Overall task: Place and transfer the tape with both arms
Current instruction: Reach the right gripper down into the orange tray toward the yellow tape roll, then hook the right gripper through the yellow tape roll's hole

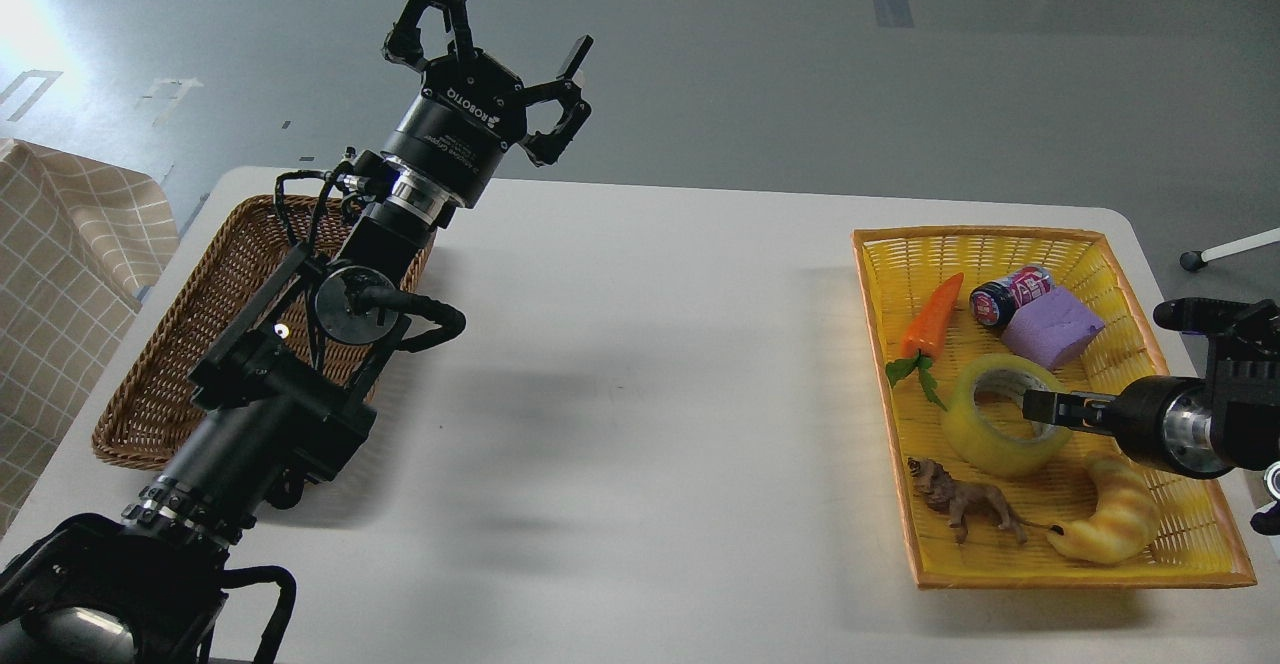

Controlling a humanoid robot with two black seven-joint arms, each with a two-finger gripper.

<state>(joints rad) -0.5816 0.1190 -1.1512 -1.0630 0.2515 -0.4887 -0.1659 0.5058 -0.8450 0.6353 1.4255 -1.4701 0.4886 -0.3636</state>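
My right tool (pixel 1040 409) reaches over the translucent yellow tape roll (pixel 1005 414) lying in the yellow woven tray (pixel 1190 504); I cannot tell whether its fingers are apart. An orange toy carrot (pixel 932 316), purple foam block (pixel 1052 329), brown lion figure (pixel 965 502) and croissant toy (pixel 1110 524) crowd it. My left tool (pixel 490 39) is raised, spread wide, up and to the right of the brown wicker basket (pixel 180 344) across the white tabletop (pixel 640 394).

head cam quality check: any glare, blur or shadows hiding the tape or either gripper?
Head view: blown-out glare on the floor at top left only; the tape in the yellow basket is sharp and evenly lit. Soft arm shadows fall on the table. The left gripper is crisp; the right gripper is dark, its fingers indistinct.
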